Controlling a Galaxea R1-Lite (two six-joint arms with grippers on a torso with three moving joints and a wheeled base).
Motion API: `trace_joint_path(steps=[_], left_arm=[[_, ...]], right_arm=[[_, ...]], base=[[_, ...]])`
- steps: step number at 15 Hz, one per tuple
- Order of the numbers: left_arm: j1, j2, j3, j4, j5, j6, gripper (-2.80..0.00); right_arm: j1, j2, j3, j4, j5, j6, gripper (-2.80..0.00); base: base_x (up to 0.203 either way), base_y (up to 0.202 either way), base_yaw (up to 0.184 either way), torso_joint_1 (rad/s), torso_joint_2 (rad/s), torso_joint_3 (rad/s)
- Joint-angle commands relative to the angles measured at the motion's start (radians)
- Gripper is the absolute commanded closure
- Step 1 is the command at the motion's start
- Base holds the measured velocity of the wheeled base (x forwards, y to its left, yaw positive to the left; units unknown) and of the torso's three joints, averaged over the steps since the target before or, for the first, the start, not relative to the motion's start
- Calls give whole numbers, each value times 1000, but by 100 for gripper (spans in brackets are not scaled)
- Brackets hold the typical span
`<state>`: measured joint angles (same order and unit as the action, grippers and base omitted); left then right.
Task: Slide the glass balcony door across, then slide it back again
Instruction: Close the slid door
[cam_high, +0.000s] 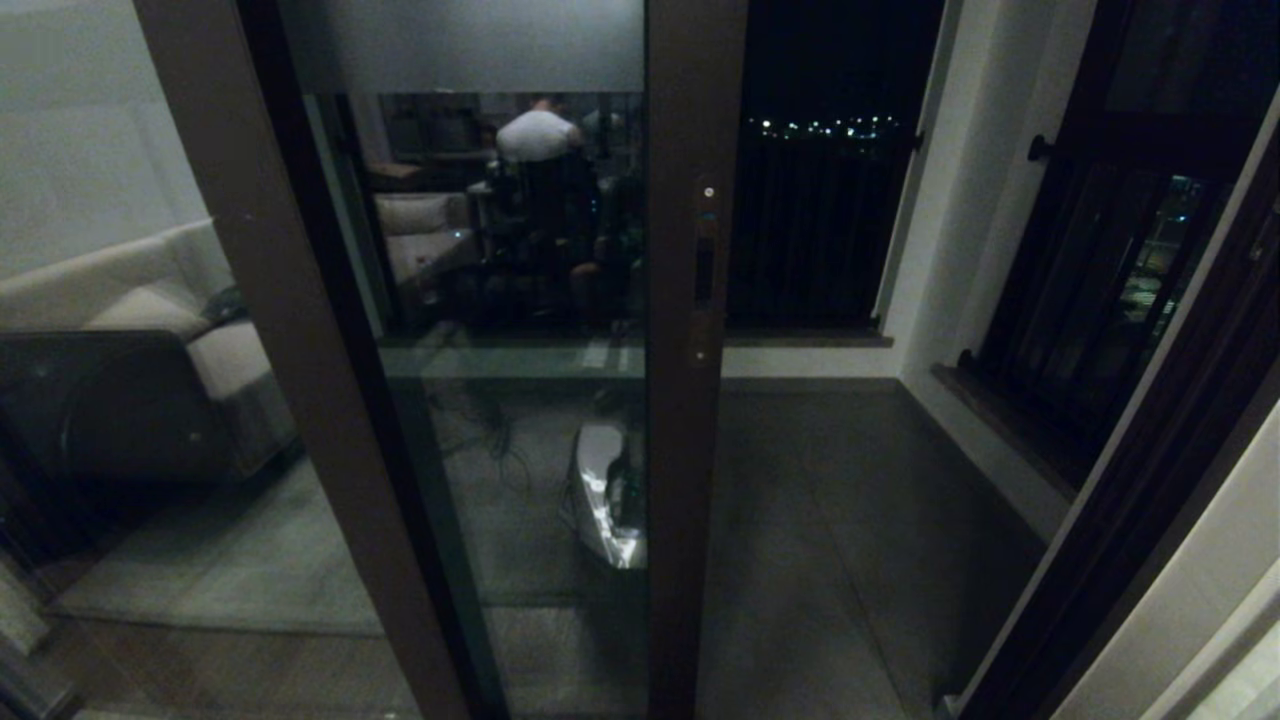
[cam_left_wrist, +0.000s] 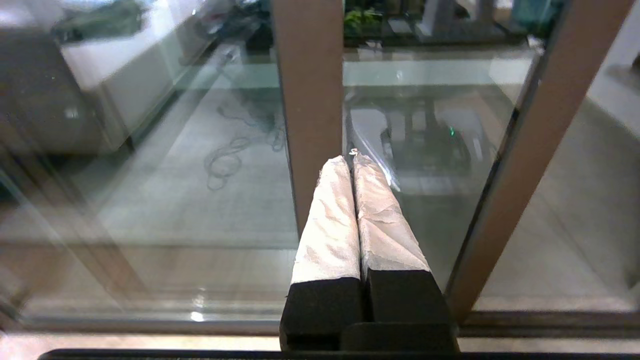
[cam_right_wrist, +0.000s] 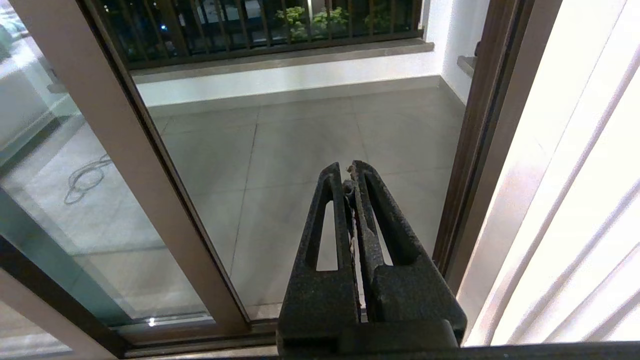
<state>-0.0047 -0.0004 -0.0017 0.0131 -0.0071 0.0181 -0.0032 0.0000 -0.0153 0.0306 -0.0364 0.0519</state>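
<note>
1. Door (cam_high: 690, 400): brown-framed glass panel, stands partway across the opening. Its handle stile runs down the middle of the head view; a clear gap to the balcony lies to its right, up to the dark jamb (cam_high: 1130, 480).
2. Handle (cam_high: 705, 270): narrow black recess in the stile, upper half of the head view. Nothing touching it.
3. Frosted band (cam_high: 460, 45) across the top of the glass. No characters legible on it from here.
4. Fixed panel (cam_high: 250, 300) overlaps the door on the left; sofa (cam_high: 150, 310) shows through it.
5. Left gripper (cam_left_wrist: 352, 159): fingers (cam_left_wrist: 330, 225) wrapped in white cloth, pressed together, holding nothing. Not in the head view. Its wrist view looks at the lower glass, with one brown stile (cam_left_wrist: 310, 100) straight beyond the tips and another to one side. Tips look short of the glass; contact can't be confirmed.
6. Right gripper (cam_right_wrist: 348, 170): black fingers together, empty. Its wrist view faces the open gap and the balcony floor (cam_right_wrist: 310, 150), door stile (cam_right_wrist: 125, 150) to one side, well apart from the tips. Also not in the head view.
7. Neither gripper is at the handle or on the frame.
8. Beyond: railing (cam_right_wrist: 260, 25), plants behind it, city lights in the dark. Side window (cam_high: 1100, 280) with a round knob (cam_high: 1038, 148) on the right wall.
</note>
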Motion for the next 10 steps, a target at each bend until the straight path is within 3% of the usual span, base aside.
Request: trace_joint_path(steps=[1,7,10], left_arm=[[0,-1,2,-5,4,-18,0],[0,-1,3,-5,6,-18,0],[0,-1,3,-5,6,-18,0]], right_arm=[[0,2,0,0,1,0,0],[-1,1,-3,-3,-1,-2,0],[0,94,-172,4,26,0,0]], base=[[0,0,0,0,0,0],[0,0,0,0,0,0],[0,0,0,0,0,0]])
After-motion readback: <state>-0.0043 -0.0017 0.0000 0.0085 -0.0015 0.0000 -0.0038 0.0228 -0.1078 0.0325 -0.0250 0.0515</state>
